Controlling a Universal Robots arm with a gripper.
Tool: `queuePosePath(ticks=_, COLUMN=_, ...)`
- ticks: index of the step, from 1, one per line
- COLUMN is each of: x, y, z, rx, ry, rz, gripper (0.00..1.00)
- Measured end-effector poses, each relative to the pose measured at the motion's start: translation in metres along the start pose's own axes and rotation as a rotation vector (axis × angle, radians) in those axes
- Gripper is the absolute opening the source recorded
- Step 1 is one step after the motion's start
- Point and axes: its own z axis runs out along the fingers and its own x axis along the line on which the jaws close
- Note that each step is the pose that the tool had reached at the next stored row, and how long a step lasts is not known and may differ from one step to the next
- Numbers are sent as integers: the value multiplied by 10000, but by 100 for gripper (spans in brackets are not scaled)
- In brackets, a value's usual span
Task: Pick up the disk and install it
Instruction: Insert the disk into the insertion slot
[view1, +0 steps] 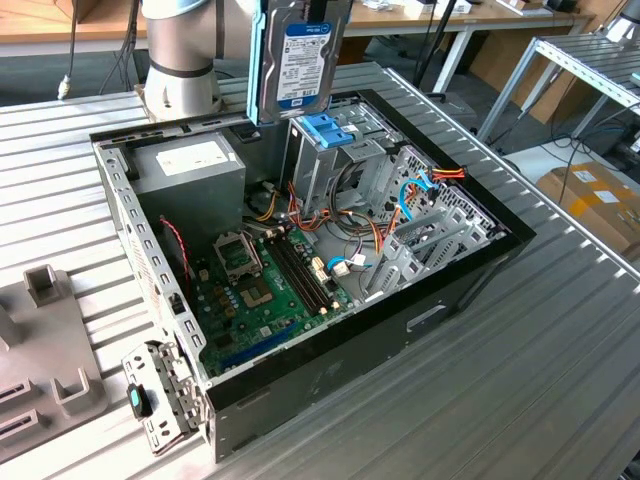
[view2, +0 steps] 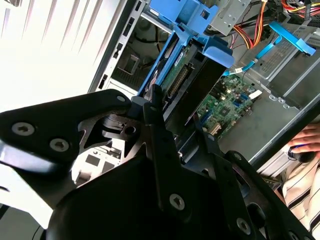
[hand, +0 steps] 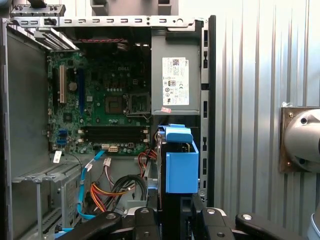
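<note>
Ribbed metal table (view1: 500, 400), desks (view1: 400, 20) behind, bears case (view1: 330, 370); hand (view2: 175, 112) grips disk (view1: 303, 55) above.

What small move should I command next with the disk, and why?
Probably a short, slow sideways shift, to the right in the exterior view, before any descent, with the disk kept upright. The gripper has its jaws shut on the disk, which hangs on edge just above and to one side of the drive cage and its blue latch. In the exterior view its lower edge is not yet inside. I cannot tell whether it is squarely lined up, so after the shift, pause and check.
</note>
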Motion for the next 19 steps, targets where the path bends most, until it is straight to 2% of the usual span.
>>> queuePosePath(ticks=2, x=0, y=-23, z=1, rx=0, ry=0, rz=2, gripper=35)
queuePosePath(ticks=7, x=0, y=-183, z=5, rx=0, ry=0, rz=2, gripper=35)
queuePosePath(ticks=11, x=-1, y=-276, z=8, rx=0, ry=-1, rz=2, gripper=35)
queuePosePath(ticks=13, x=-1, y=-400, z=11, rx=0, ry=0, rz=2, gripper=35)
queuePosePath(ticks=14, x=-1, y=-436, z=13, rx=0, ry=0, rz=1, gripper=35)
queuePosePath(ticks=19, x=-1, y=-530, z=15, rx=0, ry=0, rz=2, gripper=35)
